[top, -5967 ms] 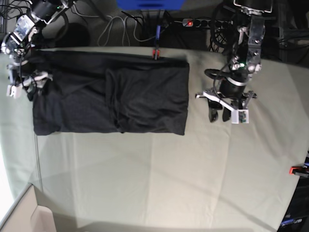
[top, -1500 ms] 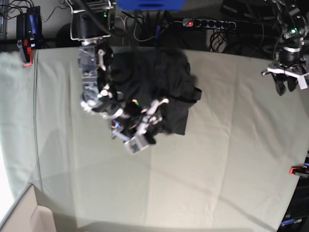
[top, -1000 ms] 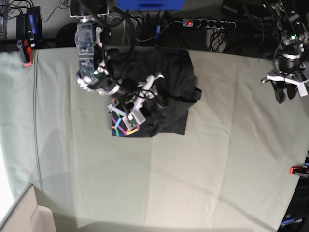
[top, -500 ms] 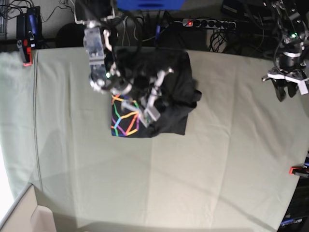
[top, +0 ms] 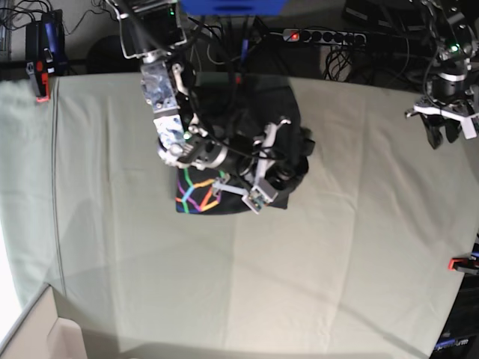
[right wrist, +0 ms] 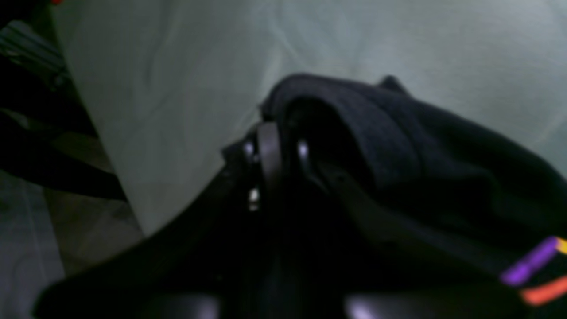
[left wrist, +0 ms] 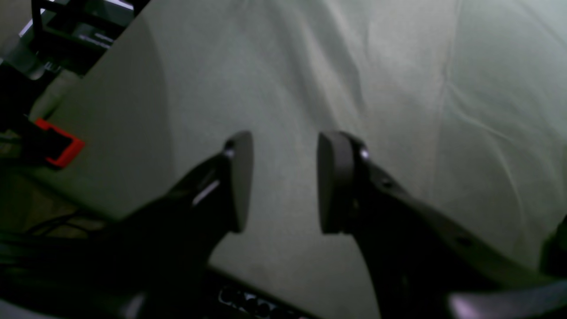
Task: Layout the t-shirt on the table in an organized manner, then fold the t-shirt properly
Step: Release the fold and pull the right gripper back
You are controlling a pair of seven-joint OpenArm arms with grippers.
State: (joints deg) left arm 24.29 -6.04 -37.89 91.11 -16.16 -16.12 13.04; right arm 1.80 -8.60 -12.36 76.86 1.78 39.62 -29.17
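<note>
The t-shirt (top: 224, 112) lies bunched and partly folded at the back middle of the table (top: 299, 284). Its rainbow print (top: 196, 192) shows at its front left corner. My right gripper (top: 283, 170) is over the shirt's right edge and is shut on a fold of the black fabric. In the right wrist view the t-shirt (right wrist: 398, 146) drapes over the closed gripper (right wrist: 283, 153), and a bit of the print (right wrist: 531, 270) shows. My left gripper (top: 444, 133) hangs open and empty over the table's far right edge. In the left wrist view this gripper (left wrist: 283, 177) has only cloth below it.
Red clamps sit at the table's edges, at far left (top: 41, 84) and at right (top: 458, 263); one shows in the left wrist view (left wrist: 57, 142). A power strip (top: 314, 35) and cables lie behind the table. A cardboard box (top: 37, 333) is at the front left corner.
My right arm has moved rightwards across the shirt, dragging fabric with it and baring more of the rainbow print. The left arm has moved to the far right.
</note>
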